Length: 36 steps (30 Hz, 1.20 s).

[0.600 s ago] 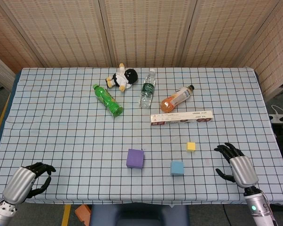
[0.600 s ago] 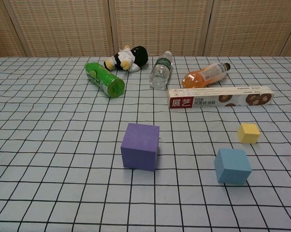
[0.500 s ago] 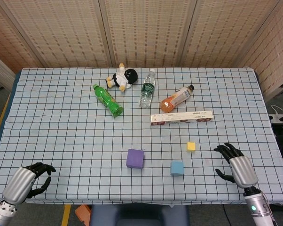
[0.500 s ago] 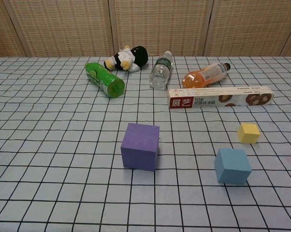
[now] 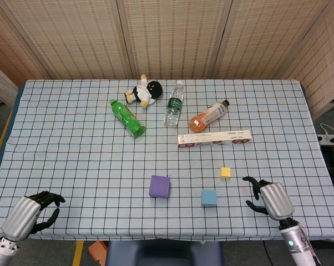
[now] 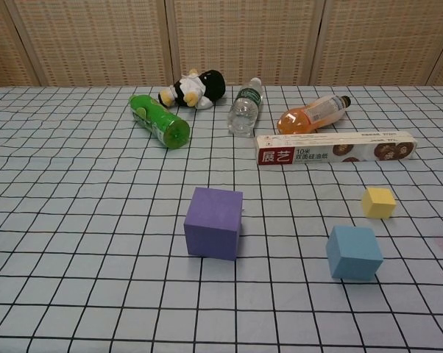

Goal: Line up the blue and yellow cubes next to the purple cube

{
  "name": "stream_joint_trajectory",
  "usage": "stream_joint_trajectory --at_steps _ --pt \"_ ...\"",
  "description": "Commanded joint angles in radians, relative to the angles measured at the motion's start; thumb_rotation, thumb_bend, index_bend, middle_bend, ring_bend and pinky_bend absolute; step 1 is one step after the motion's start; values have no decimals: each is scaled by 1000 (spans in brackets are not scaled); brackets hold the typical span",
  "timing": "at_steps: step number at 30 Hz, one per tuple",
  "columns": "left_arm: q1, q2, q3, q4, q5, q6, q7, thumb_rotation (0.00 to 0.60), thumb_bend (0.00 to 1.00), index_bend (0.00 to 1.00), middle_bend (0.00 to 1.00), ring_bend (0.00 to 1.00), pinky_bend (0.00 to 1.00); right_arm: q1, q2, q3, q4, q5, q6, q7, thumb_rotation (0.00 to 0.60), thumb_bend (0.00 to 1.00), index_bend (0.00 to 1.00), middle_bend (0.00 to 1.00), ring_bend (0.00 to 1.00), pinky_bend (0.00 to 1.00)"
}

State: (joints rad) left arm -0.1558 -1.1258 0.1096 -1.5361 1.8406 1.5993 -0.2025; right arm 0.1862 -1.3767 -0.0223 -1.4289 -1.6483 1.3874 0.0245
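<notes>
The right hand (image 5: 268,198) has slid inward along the bench (image 5: 61,138) since the earlier frame, closing on the cubes; nothing else has shifted. Its fingers are spread apart and it carries nothing. The blue cube (image 5: 209,198) sits just inboard of its fingertips, level with them, and the yellow cube (image 5: 226,172) lies ahead of the hand, slightly inboard. The purple cube (image 5: 159,187) stands beyond the blue one, further inboard. The left hand (image 5: 33,211) rests well apart from all three, fingers loosely curled around nothing.

The risk, as I judge it: a low sideways approach could knock the blue cube askew or shove it into the purple one before the fingers close. The small yellow cube could skid away if clipped.
</notes>
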Motion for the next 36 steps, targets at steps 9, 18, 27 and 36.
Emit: stream_joint_trajectory --at_steps 9,18,27,36 --pt "-3 9 0 -10 -29 -30 -7 600 486 426 498 429 650 173 17 65 -198 220 -369 -121 600 0 309 925 770 972" --pt "-6 14 2 -16 -37 -48 2 600 485 435 500 429 649 266 74 97 -338 380 -556 -94 600 0 279 925 771 972" --pt "-3 17 0 -16 -34 -38 -8 600 484 440 505 429 648 294 40 81 -325 427 -557 -143 600 0 272 925 771 972" --pt "-4 17 0 -17 -33 -39 -12 600 486 445 508 429 648 315 -16 75 -281 473 -549 -180 600 0 281 927 772 972"
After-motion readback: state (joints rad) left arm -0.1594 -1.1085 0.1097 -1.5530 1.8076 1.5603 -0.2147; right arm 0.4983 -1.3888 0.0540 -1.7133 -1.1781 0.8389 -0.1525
